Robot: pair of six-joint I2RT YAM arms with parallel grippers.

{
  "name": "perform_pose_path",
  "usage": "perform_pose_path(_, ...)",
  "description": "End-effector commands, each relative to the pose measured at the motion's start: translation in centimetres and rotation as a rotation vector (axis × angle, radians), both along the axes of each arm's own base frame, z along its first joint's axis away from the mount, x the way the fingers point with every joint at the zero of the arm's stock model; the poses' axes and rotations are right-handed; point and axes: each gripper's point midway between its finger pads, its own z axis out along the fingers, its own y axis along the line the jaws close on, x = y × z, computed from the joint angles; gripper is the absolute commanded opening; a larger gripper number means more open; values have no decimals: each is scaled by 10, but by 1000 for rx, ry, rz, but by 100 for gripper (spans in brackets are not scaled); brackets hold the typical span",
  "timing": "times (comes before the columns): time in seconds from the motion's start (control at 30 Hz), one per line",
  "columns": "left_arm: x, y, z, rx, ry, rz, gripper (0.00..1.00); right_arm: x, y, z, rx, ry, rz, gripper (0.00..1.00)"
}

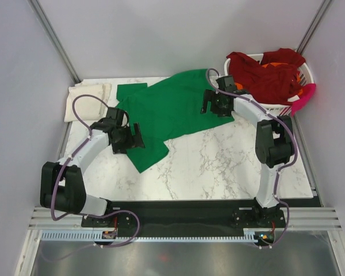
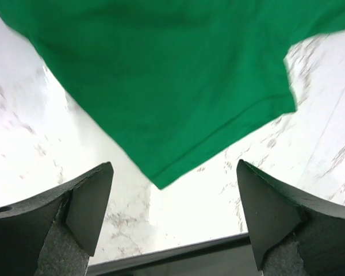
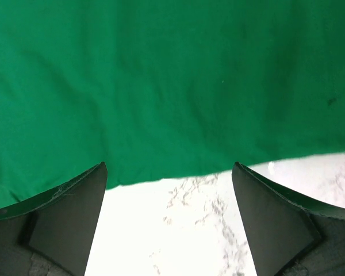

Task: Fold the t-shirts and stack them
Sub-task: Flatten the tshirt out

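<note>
1. Cloth lay in three places: the green t-shirt [image 1: 172,109] was spread open across the middle of the marble table [image 1: 218,167], a cream t-shirt [image 1: 89,98] sat folded at the far left corner, and a dark red t-shirt [image 1: 264,75] was heaped in the white basket [image 1: 306,73] at the far right.
2. The green t-shirt ran on a slant, its long axis going from a near-left corner up to the far right, with some wrinkling through the middle.
3. The left gripper [image 2: 173,169] hung over the near-left end with its jaws spread wide and nothing between them. In the left wrist view the pointed corner of the hem lay just ahead of the gap and almost centred on it.
4. The right gripper [image 3: 169,169] was at the shirt's right-hand edge, also wide open and empty. In the right wrist view that edge ran straight across just beyond the fingertips, with bare marble beneath them.
5. Each arm therefore had its own end of the long axis: the left was nearer the hem corner, the right nearer the far-right side.
6. Judged from this, folding of the green t-shirt had not begun, and a pinch would need each claw to go forward and down onto the edge facing it.
7. One likely risk was a thin edge slipping out, or only the top layer being caught.
</note>
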Motion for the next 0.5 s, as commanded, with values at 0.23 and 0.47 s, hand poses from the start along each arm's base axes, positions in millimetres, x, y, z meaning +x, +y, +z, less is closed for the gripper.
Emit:
perform_pose_path(0.23,-8,-15,-10,-97,-88,129,95,26,-14,-27,-37,-24,-55,98)
perform_pose_path(0.47,-28,-18,-46,-43,20,136,92,5,-15,-48,-40,35,-36,98)
